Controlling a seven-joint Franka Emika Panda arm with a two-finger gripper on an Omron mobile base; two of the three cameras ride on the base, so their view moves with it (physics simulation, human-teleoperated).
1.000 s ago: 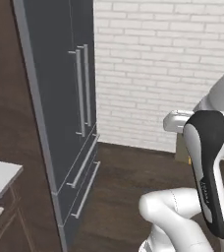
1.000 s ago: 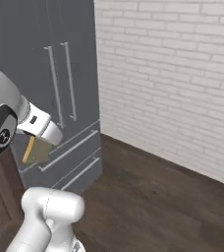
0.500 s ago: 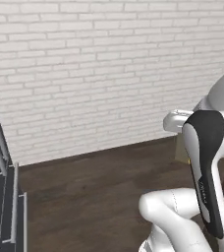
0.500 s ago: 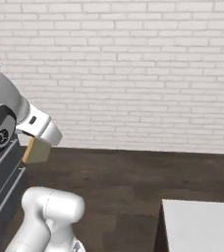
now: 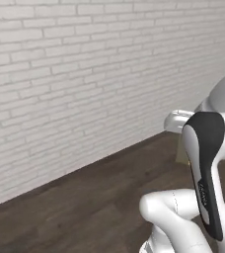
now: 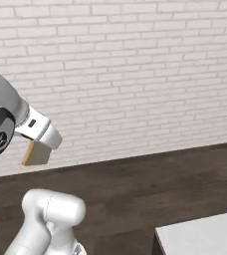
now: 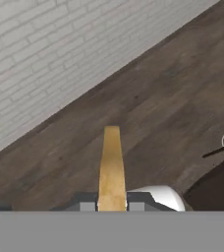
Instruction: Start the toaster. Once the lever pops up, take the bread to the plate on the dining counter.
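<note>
Above dark wood floor (image 7: 148, 113), gripper (image 7: 112, 201) clamping bread (image 7: 111, 167) edge-on, brick wall (image 6: 135, 74) behind

You get flat, even, bright rendered light with no glare. Shadows are faint. Edges look slightly soft, with no visible distortion.

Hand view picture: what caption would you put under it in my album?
The gripper holds a slice of bread edge-on above a dark wood floor, beside a white brick wall.

Bread (image 7: 111, 167) edge-on between gripper (image 7: 111, 201) jaws, above floor (image 7: 158, 108); brick wall (image 7: 45, 54) beyond floor; dining counter (image 6: 205, 238) corner right of bread.
</note>
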